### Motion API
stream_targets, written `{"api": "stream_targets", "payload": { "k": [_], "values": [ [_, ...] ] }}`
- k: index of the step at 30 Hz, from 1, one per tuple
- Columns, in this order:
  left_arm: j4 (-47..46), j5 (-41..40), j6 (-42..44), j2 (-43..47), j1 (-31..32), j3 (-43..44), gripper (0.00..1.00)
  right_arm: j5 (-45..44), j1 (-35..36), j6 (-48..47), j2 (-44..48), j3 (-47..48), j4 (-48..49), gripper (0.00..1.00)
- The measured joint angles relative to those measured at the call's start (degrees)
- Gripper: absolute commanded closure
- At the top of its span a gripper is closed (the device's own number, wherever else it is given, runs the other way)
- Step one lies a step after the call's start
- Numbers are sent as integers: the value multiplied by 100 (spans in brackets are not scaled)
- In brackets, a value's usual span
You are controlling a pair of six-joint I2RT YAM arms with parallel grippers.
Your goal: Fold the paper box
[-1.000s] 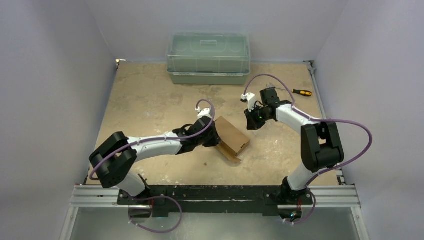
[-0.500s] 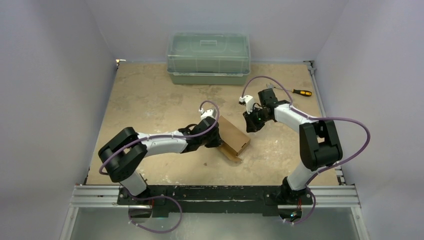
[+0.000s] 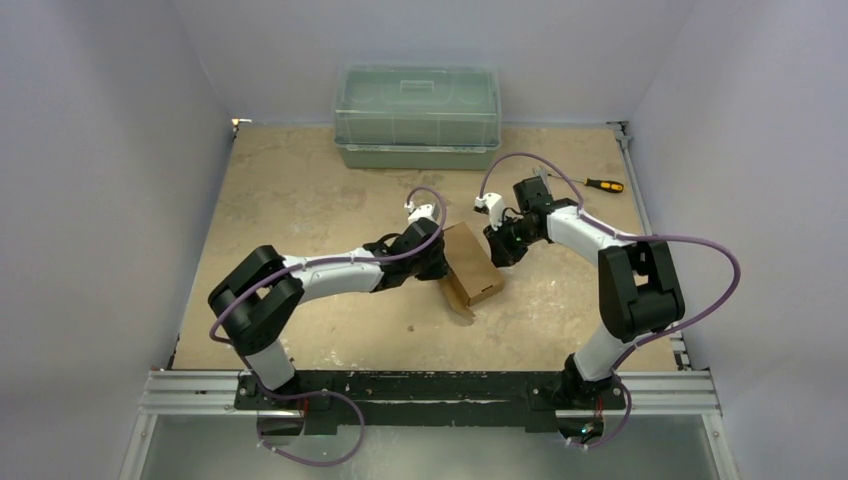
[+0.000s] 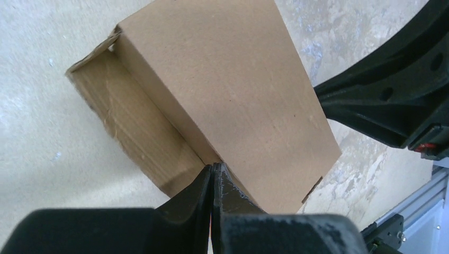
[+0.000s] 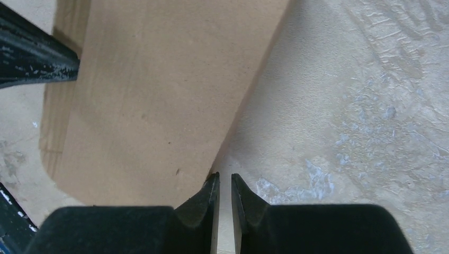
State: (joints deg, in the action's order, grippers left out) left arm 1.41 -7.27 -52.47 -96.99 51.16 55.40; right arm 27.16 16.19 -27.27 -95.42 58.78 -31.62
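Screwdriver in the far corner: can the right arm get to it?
Probably yes. The screwdriver lies in the open beside that arm, nothing between them. The right pincer would just have to turn away from the paper box.

The paper box (image 4: 227, 90) ahead of the left claw (image 4: 213, 172) is seen as plain brown cardboard, matt and smooth on its broad face, creased and fibrous on the wall beside that claw's tips. The left claw and the right claw (image 5: 224, 180) are finished in matt black plastic. The table (image 5: 344, 106) beneath them is rendered as beige, mottled and rough.
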Motion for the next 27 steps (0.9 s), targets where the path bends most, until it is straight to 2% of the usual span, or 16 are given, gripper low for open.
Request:
{"api": "stream_targets", "payload": {
  "k": [6, 9, 10, 13, 15, 16, 17, 19, 21, 22, 23, 27],
  "values": [
    [129, 0, 321, 57, -114, 61, 100, -66, -13, 48, 2, 26, -4, 79],
    [142, 24, 625, 402, -116, -111, 100, -72, -87, 66, 57, 35, -7, 75],
    [142, 50, 778, 643, -116, -251, 97, -76, -127, 61, 101, 35, -9, 73],
    [70, 136, 1182, 1408, -116, -675, 81, -101, -227, 42, 302, 37, -13, 69],
    [-66, 210, 1482, 2041, -127, -1056, 62, -103, -280, 4, 527, 39, -26, 65],
    [-133, 267, 1622, 2328, -136, -1226, 45, -94, -306, -42, 684, 44, -37, 63],
    [-254, 376, 1740, 2632, -162, -1416, 33, -68, -326, -96, 857, 48, -48, 59],
    [-564, 610, 1934, 3141, -260, -1777, 23, 57, -350, -232, 1193, 61, -72, 48],
    [-1008, 935, 2087, 3668, -413, -2221, 23, 361, -361, -481, 1591, 85, -146, 25],
    [-1241, 1097, 2181, 3873, -476, -2430, 23, 560, -361, -616, 1762, 96, -210, 9],
    [-1486, 1246, 2236, 4022, -518, -2614, 23, 868, -363, -861, 1958, 101, -284, 2],
    [-2798, 1873, 2675, 4406, -407, -3497, 22, 2031, -363, -2361, 2712, -52, -669, 1]
  ]
}}
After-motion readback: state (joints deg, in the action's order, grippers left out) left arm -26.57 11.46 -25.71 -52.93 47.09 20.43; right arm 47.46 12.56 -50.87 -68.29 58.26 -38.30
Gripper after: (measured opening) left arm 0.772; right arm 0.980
